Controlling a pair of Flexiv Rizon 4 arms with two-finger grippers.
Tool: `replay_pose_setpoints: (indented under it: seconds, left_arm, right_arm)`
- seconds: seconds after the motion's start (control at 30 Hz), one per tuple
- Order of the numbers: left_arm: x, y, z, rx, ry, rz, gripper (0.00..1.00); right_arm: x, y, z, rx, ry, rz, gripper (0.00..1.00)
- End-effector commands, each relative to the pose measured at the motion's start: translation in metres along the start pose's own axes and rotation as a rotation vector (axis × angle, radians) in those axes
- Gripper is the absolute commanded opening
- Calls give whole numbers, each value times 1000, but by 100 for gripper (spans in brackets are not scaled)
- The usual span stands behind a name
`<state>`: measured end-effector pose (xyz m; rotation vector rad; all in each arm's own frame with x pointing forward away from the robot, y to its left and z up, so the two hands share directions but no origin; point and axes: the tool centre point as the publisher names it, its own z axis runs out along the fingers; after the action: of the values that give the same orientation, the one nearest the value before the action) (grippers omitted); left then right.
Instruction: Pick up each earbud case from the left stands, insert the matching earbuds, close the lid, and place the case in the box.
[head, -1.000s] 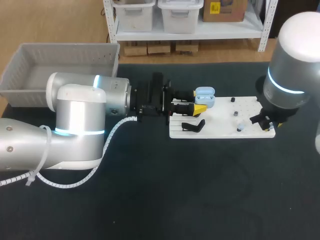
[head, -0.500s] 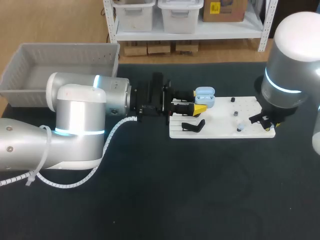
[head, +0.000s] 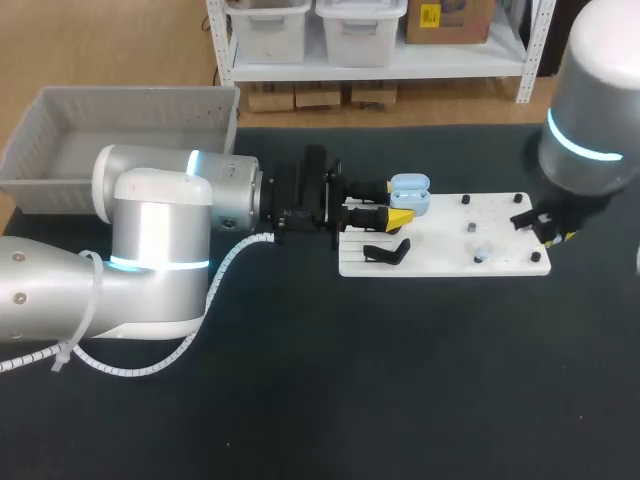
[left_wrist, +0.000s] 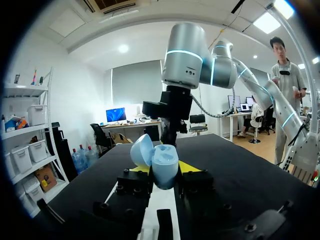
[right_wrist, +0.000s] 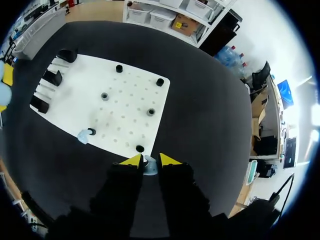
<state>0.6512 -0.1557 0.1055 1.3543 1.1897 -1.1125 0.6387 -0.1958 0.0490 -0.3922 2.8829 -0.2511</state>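
Your left arm (head: 160, 235) is stretching low and level across the tabletop (head: 400, 380) toward the white board (head: 445, 262), with its fingers pointing along the board's length. Your left end effector (head: 396, 204) is gripping the earbud case (head: 410, 192) at a narrow opening. In the left wrist view the yellow tips are pressing the pale blue case from both sides. The case is standing upright with its lid (left_wrist: 141, 150) hanging open and tilted back. It is sitting above the board's stand end, just beside the black stands (head: 385, 252). If the case is carrying any print, it is too small to read.

Your right arm (head: 595, 110) is coming down steeply over the end of the board opposite the stands. Your right end effector (head: 550, 230) is hanging at that end's edge, near a corner peg (head: 535, 257). In the right wrist view its fingers are standing nearly together, pinching a small pale earbud (right_wrist: 149, 166) between the yellow tips, just beyond the board's edge. A second earbud (head: 482, 250) is lying on the board among the pegs (head: 470, 228), well apart from the case. The grey box (head: 130, 105) is standing well apart from the board, beyond your left arm.
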Motion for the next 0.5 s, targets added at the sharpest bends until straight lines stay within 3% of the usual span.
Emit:
replay_pose_setpoints:
  seconds: [0.03,0.3,0.5]
  left_arm:
    - [1,-2,0,-7,-3,4,0]
    - [1,-2,0,-7,-3,4,0]
    - [1,-2,0,-7,-3,4,0]
  right_arm:
    - [-6,1,-30,-23,51,6,0]
    - [-11,28,-56,-67,3,8,0]
    - [-11,28,-56,-67,3,8,0]
